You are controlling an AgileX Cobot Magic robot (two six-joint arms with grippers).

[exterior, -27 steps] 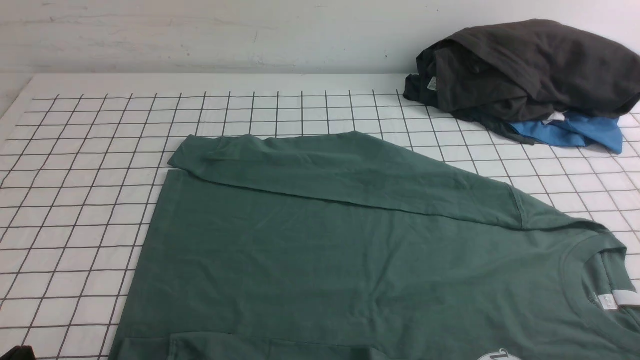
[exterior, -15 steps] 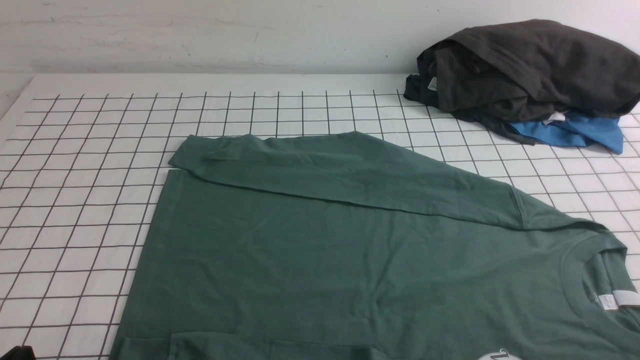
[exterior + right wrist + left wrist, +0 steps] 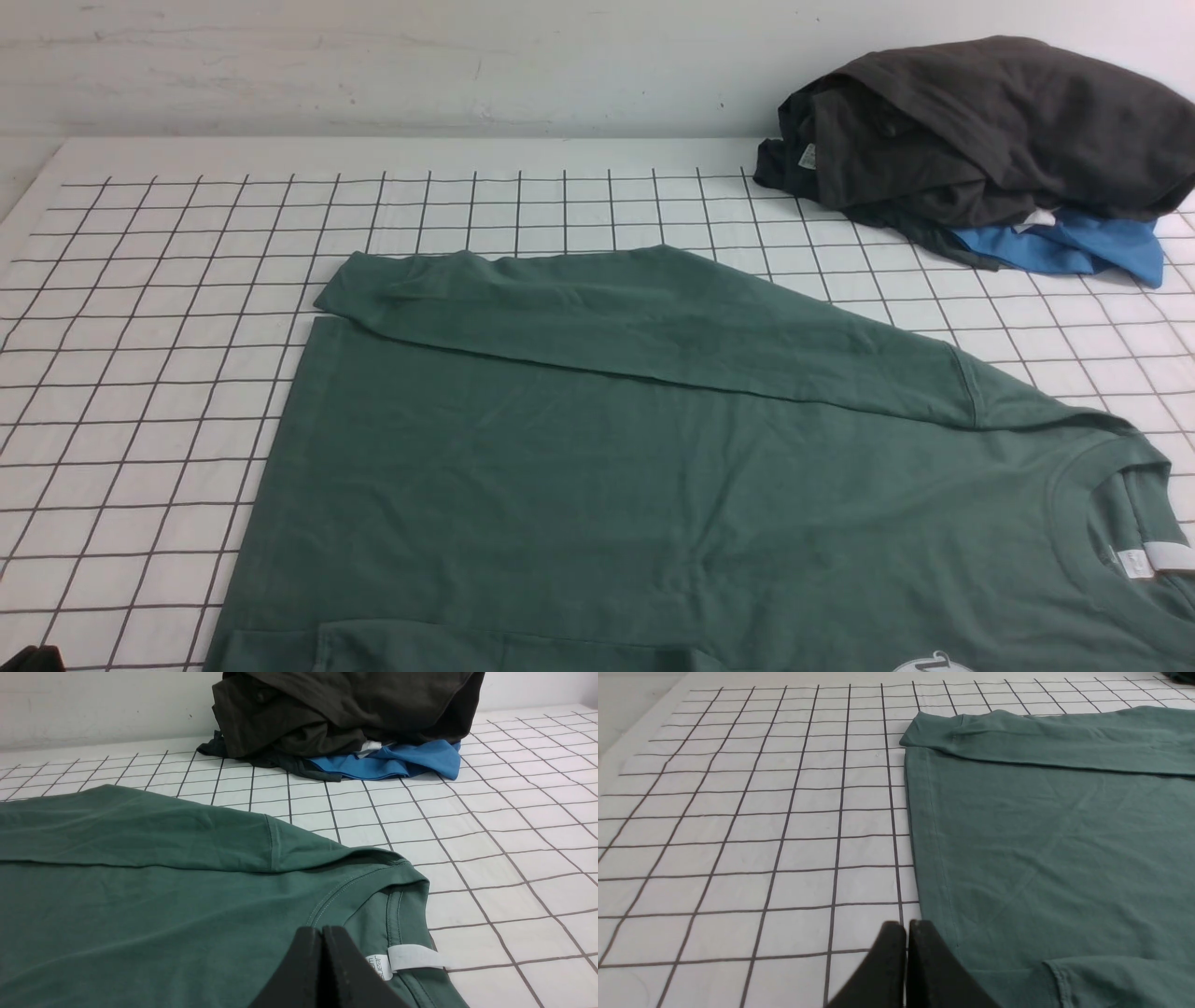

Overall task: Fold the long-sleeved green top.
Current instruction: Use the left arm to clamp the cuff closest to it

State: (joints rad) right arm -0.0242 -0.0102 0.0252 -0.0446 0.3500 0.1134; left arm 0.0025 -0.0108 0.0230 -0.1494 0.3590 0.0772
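The green long-sleeved top (image 3: 653,485) lies flat across the lower middle and right of the front view. It looks soft, light and floppy; pinch its hem (image 3: 927,858) and collar (image 3: 355,884), I think. The left gripper (image 3: 906,926) and right gripper (image 3: 321,931) have fingers together, holding nothing.

Lighting's pretty even and soft, the white table (image 3: 140,373) bright all over. Just a faint shadow under the dark clothes pile (image 3: 980,131), upper right. Front view's a touch soft and grainy.
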